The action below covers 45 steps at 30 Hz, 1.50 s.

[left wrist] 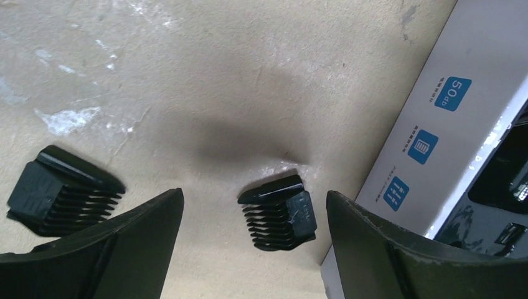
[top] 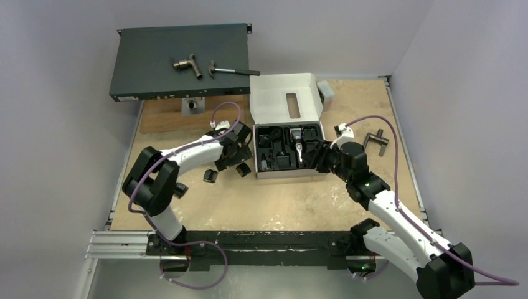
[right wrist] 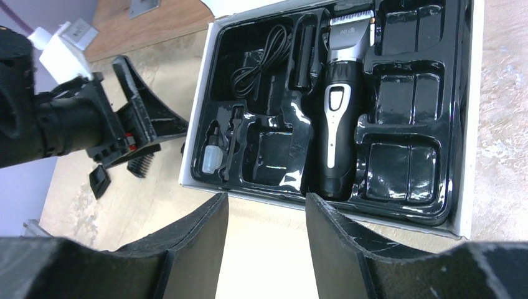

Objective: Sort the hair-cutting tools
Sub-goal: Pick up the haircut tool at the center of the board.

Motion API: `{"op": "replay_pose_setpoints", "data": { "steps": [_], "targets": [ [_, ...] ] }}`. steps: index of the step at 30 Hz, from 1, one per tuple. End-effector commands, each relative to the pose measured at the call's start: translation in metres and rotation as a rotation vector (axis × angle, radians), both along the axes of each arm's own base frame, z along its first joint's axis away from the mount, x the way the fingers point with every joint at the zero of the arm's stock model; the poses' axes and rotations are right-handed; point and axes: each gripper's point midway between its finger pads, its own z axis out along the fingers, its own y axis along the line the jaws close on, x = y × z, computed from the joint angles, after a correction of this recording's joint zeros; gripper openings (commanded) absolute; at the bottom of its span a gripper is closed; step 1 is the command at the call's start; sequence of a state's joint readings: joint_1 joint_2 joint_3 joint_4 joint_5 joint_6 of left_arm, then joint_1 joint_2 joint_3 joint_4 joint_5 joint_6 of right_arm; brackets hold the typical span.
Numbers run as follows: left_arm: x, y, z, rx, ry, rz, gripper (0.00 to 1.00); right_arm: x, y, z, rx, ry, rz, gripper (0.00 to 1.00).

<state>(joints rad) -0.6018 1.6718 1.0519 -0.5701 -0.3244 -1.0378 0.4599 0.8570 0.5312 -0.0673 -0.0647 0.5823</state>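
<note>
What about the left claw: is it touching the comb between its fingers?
Apart. The left wrist view shows the comb lying between the open fingers of the left gripper, with bare table on each side of it.

Probably a robot lab, bare white walls [top: 50, 93], scuffed tabletop [top: 280, 202], rack unit [top: 149, 62]

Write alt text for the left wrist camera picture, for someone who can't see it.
The open left gripper straddles a small black comb lying on the tan table, close beside a white box printed with blue icons. A second comb lies to the left, outside the fingers.
</note>
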Motion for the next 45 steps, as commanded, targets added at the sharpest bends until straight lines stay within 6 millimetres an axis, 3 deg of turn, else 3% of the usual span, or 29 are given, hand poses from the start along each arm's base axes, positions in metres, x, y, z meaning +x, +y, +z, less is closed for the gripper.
{"op": "replay_pose_setpoints", "data": {
  "steps": [1, 7, 19, 29, 39, 44, 45],
  "targets": [
    [0.013, -0.011, 0.002, -0.025, -0.011, -0.030, 0.83, -0.002, -0.001, 0.019, 0.009, -0.061, 0.010, 0.49],
    [0.001, -0.013, -0.009, -0.009, 0.011, -0.056, 0.75, -0.005, -0.004, 0.024, 0.010, -0.072, 0.004, 0.48],
    [-0.046, 0.002, -0.038, 0.031, 0.082, -0.029, 0.64, -0.008, -0.002, 0.023, 0.032, -0.060, 0.011, 0.47],
    [-0.077, 0.008, -0.043, -0.020, 0.073, -0.010, 0.56, -0.011, -0.005, 0.019, 0.028, -0.059, 0.005, 0.47],
    [-0.088, 0.004, -0.031, -0.075, 0.030, -0.031, 0.28, -0.013, -0.005, 0.016, 0.022, -0.056, 0.008, 0.46],
    [-0.087, 0.004, -0.017, -0.105, -0.014, -0.042, 0.01, -0.015, -0.002, 0.016, 0.031, -0.054, 0.027, 0.46],
    [-0.087, 0.004, -0.014, -0.111, -0.023, -0.044, 0.00, -0.015, -0.001, 0.016, 0.033, -0.053, 0.036, 0.46]
  ]
}}
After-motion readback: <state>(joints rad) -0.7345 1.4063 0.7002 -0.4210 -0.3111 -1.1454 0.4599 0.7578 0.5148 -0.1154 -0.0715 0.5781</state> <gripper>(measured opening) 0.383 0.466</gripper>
